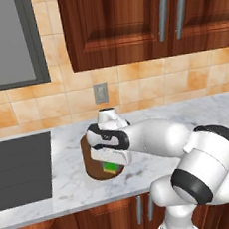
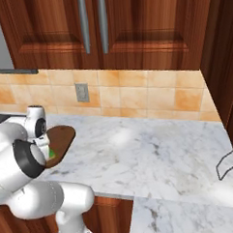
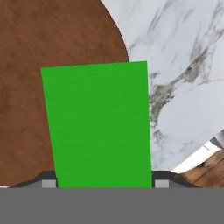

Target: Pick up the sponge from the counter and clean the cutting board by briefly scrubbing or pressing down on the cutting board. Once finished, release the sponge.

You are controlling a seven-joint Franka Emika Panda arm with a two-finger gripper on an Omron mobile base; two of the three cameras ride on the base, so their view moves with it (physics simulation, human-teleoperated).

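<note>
The green sponge (image 3: 99,124) sits between my two fingertips (image 3: 49,183), which touch its two sides, so my gripper (image 3: 105,183) is shut on it. It lies over the near end of the dark brown cutting board (image 3: 52,35), and its right edge juts out over the marble counter (image 3: 188,48). Seen from the left base, the sponge (image 1: 110,167) shows its green face just above the board (image 1: 88,157), under my gripper (image 1: 110,162). From the right base, a sliver of the sponge (image 2: 51,153) peeks past my arm at the board (image 2: 61,137).
A dark cooktop panel (image 1: 17,169) lies left of the board. A wall outlet (image 1: 100,93) sits on the tiled backsplash, under dark wood cabinets (image 1: 126,20). The counter's front edge (image 3: 205,153) runs close by. Broad marble (image 2: 154,150) stretches to the right.
</note>
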